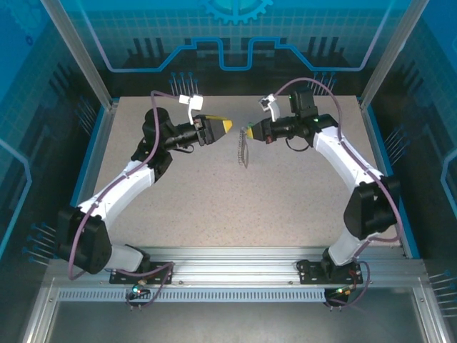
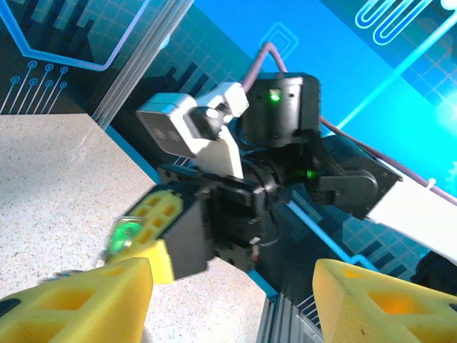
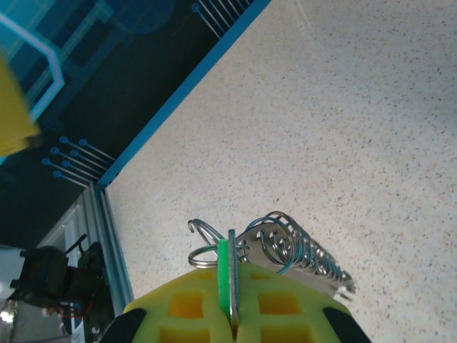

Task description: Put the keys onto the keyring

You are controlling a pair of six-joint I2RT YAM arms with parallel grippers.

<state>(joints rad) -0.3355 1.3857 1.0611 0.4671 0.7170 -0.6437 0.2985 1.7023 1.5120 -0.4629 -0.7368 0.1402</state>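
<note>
**Fig. 1. Both arms raised over the table (image 1: 285, 207), grippers facing each other near its far middle.**

(a) Right gripper (image 1: 251, 133): the yellow pads are pressed together on the green head of the key (image 3: 223, 275). From the wrist the head is seen edge-on, a thin green strip standing between the two pads, with its long axis running along the fingers and out past their tips. The blade's direction cannot be made out.

(b) The keyring (image 3: 251, 243) sits just beside the key at the same fingertips, with its string of silvery links (image 3: 296, 250) trailing off to one side. From above, the keyring (image 1: 244, 151) is a slim dark shape dangling from the fingertips, its long axis running from the gripper toward the near edge. I cannot tell whether its lower end meets the tabletop.

(c) Left gripper (image 1: 223, 126): the jaws stand spread with nothing between them (its wrist view looks straight at the other gripper and the green head (image 2: 125, 236)). The tips are near the keyring but apart from it.
</note>
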